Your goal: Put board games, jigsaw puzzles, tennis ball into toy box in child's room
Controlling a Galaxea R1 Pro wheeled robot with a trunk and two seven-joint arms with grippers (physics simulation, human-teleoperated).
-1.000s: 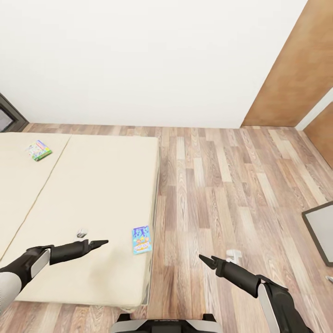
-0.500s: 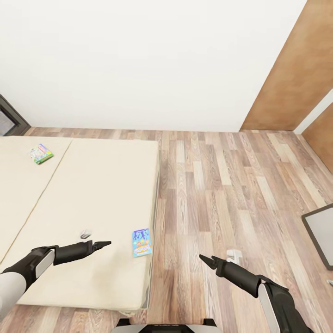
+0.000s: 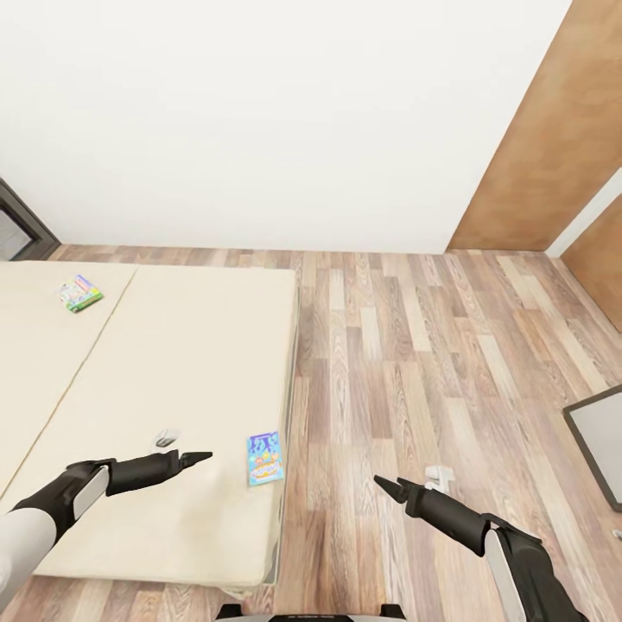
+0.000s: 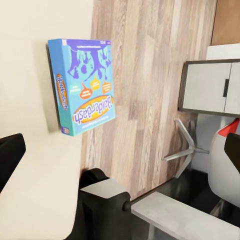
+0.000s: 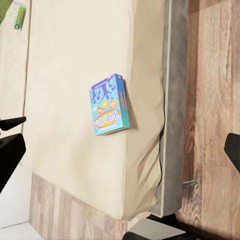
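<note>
Where the beige mattress of the bed (image 3: 173, 363) meets its right edge, the mostly blue board game (image 3: 265, 459) lies flat, print up, just inside the edge & near the foot end; in the left wrist view the same blue box (image 4: 82, 85) shows orange lettering, w/ wood floor beside it, and in the right wrist view it (image 5: 109, 105) sits on the mattress close to the grey bed frame (image 5: 172, 100). A 2nd board game, green-bordered (image 3: 81, 293), lies flat far up the bed on the left, well apart from the blue one. The left gripper (image 3: 197, 455) hovers over the mattress, near the blue box on its left side but not touching; fingers are wide open, nothing held. The right gripper (image 3: 386, 486) hangs over the wood-plank floor (image 3: 415, 345) right of the bed, well apart from both boxes; its tips also look open & empty. Beyond: white wall (image 3: 259, 112), brown wood panel (image 3: 553, 138) at right, a dark-framed grey panel (image 3: 600, 441) at the far right edge.
</note>
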